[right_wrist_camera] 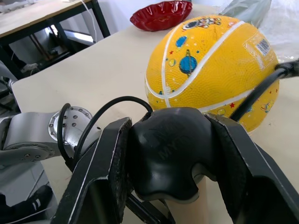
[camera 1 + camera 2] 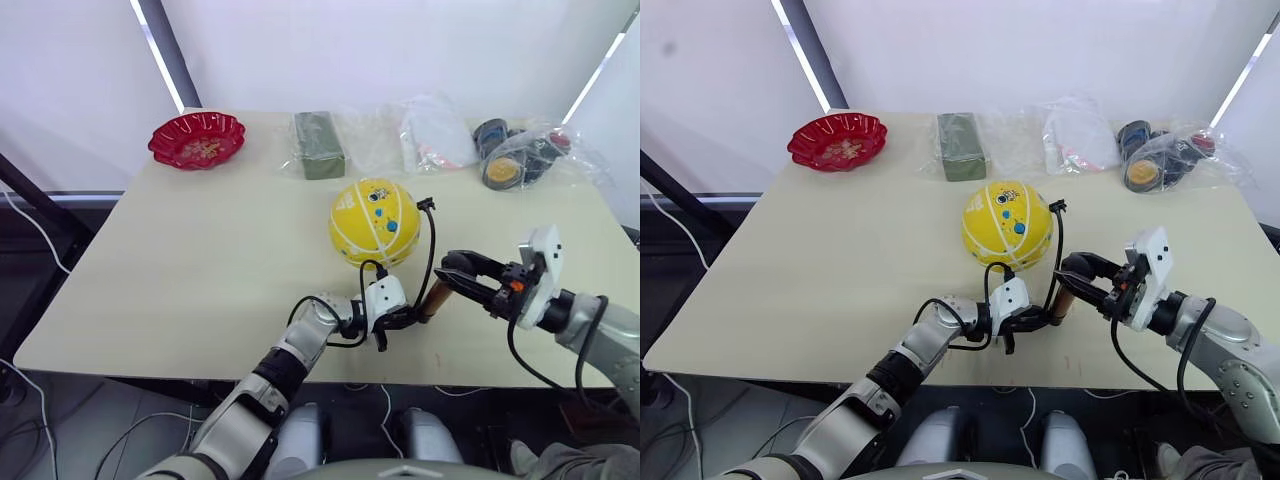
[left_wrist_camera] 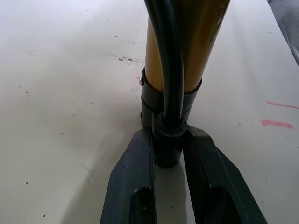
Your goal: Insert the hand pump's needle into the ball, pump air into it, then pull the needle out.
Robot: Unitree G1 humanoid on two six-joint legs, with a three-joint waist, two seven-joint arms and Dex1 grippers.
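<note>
- Ball point(image 2: 374, 222): rests on worktop point(image 2: 200, 270) near centre, just beyond both hands. Free-standing, neither hand touching it.
- Needle point(image 2: 426, 203): hose end w/ small black fitting sits at ball's right flank, touching or just beside the skin. Cannot tell whether the tip is seated in the valve; too small to resolve.
- Hose point(image 2: 431, 250): arcs up from pump base to ball's right side, slack, no kink visible. Judged: slack lets the pump move w/o tugging the fitting.
- Hand pump point(image 2: 436, 297): gold cylinder stands up tilted betw. the two hands, base end toward left, handle end toward right.
- Left hand point(image 3: 168, 154): clenched on the black base cap where hose joins, per left wrist view. Judged purpose: anchor the body so the stroke has something to push against.
- Right hand point(image 1: 166, 154): fingers closed round the black T-handle point(image 1: 163, 156), grasping it. Judged purpose: drive the plunger along cylinder axis.
- Stage, judged: grip set for pumping; insertion unconfirmed, removal not done.
- Risk, judged: ball unrestrained, may roll and drag the fitting.
- Surrounds: red bowl point(image 2: 197, 139) far left corner, green block point(image 2: 319, 145) and plastic bags point(image 2: 440, 135) along far edge, all well apart from work area.
</note>
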